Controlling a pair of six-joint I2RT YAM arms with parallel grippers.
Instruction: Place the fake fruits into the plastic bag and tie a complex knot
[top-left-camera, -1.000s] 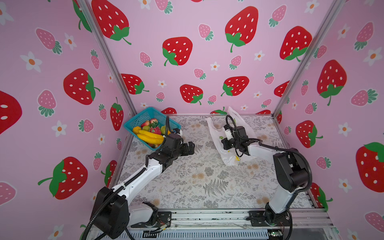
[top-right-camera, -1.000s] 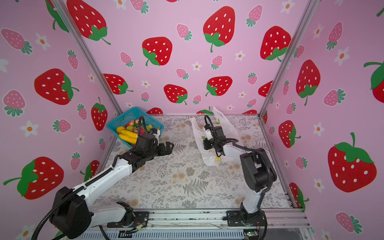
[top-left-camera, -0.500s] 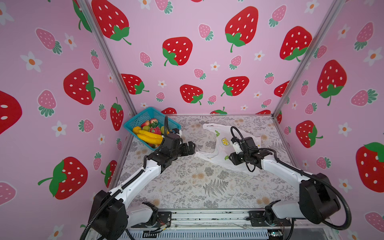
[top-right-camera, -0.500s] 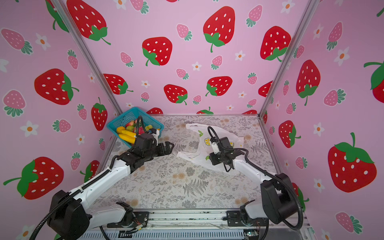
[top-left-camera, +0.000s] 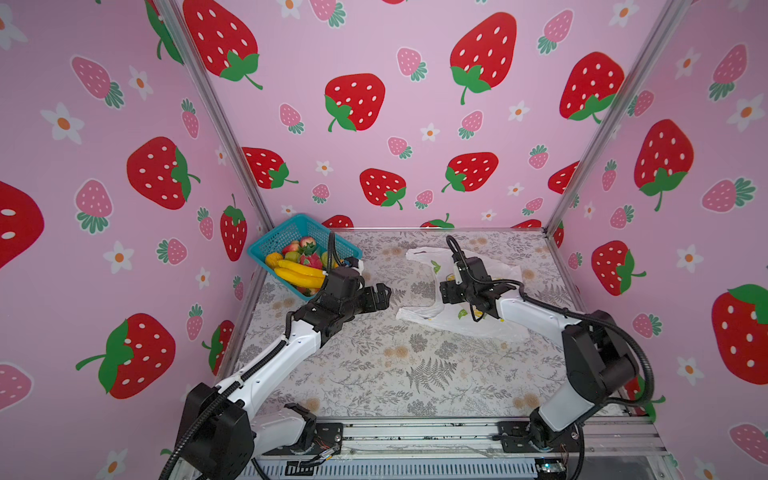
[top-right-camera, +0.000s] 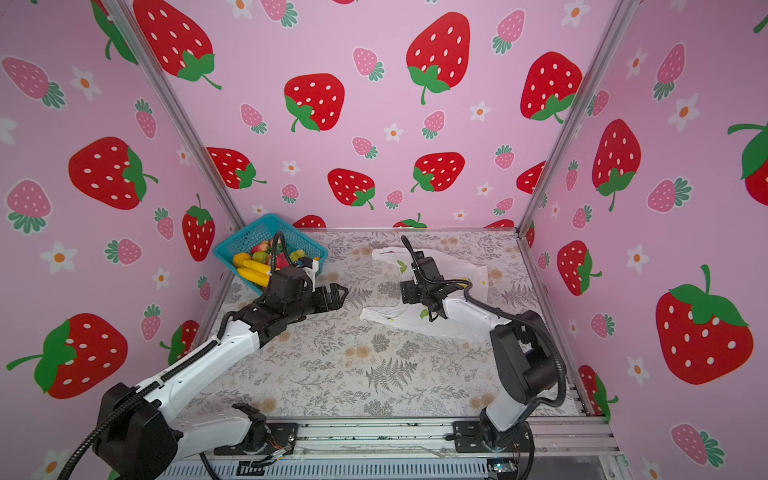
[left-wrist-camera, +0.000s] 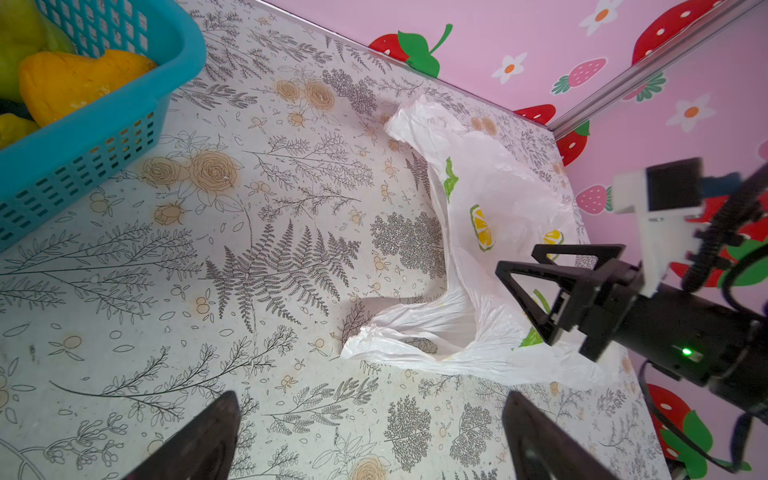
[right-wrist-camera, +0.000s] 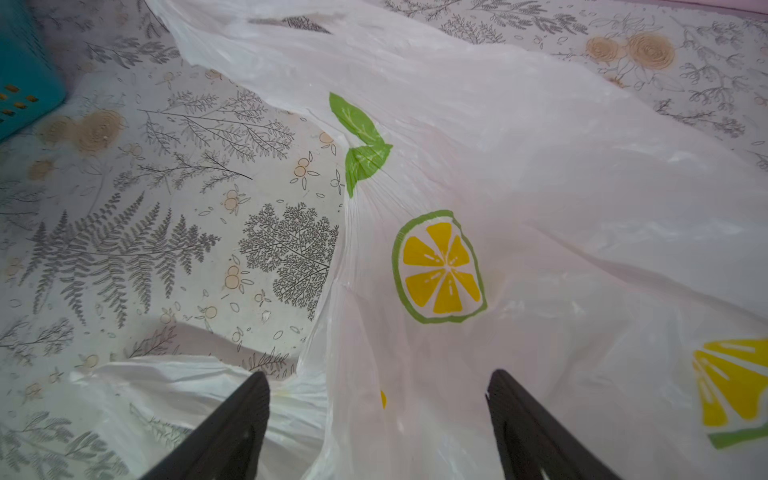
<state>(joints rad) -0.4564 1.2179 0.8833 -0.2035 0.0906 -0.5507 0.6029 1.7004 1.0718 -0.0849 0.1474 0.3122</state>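
The fake fruits (top-left-camera: 300, 266) (top-right-camera: 254, 266) are piled in a teal mesh basket (top-left-camera: 291, 232) at the back left; one orange-yellow piece (left-wrist-camera: 75, 79) shows in the left wrist view. The plastic bag (top-left-camera: 498, 270) (top-right-camera: 457, 328) (left-wrist-camera: 498, 199) (right-wrist-camera: 540, 166) lies flat on the table's right half, its two handles spread towards the middle. No knot is in view. My right gripper (top-left-camera: 444, 293) (top-right-camera: 405, 293) (left-wrist-camera: 516, 256) (right-wrist-camera: 378, 374) hovers open just over the bag's mouth, holding nothing. Left of the bag, my left gripper (top-left-camera: 384, 296) (top-right-camera: 338, 296) (left-wrist-camera: 370, 397) is open and empty.
The basket (top-right-camera: 266, 232) (left-wrist-camera: 124, 124) (right-wrist-camera: 25, 83) stands in the back left corner against the pink wall. The table (top-left-camera: 415, 374) has a floral cover and is walled on three sides. A metal rail (top-left-camera: 415, 432) with both arm bases runs along the front edge.
The right gripper brought the bag down from hanging upright to lying flat, swung towards the middle and opened, letting the bag go. The left arm has not moved.
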